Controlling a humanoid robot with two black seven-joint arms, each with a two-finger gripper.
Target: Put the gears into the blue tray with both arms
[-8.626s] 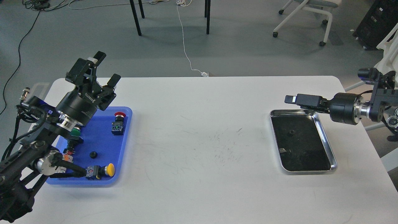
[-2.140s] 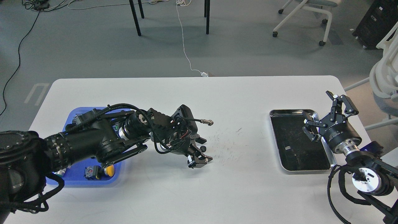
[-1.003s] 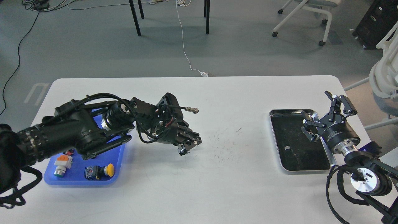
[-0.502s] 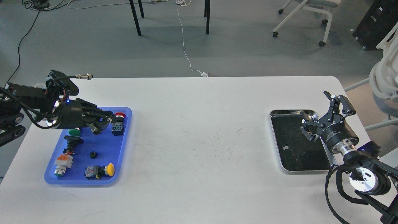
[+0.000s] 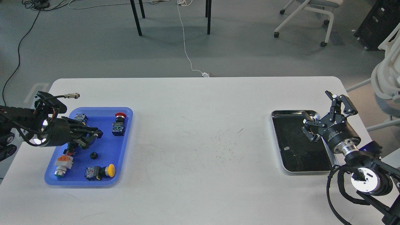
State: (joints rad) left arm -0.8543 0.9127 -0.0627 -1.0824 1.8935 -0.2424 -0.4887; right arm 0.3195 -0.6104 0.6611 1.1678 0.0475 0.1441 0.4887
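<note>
Five push-button switches (image 5: 119,125) crowd the blue tray (image 5: 125,147) around one gear (image 5: 93,155).

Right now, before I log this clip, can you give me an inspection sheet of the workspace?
Surface: white table, scuffed dark at the centre.
Job's things: one gear lying in the blue tray; no other gear seen.
Clutter: red switch, yellow switch and more in the blue tray; silver tray at right.
Grippers: left gripper low over the blue tray, state unclear; right gripper open over the silver tray's edge.
Cables: white cord on floor.
Surroundings: office chair, table legs.
</note>
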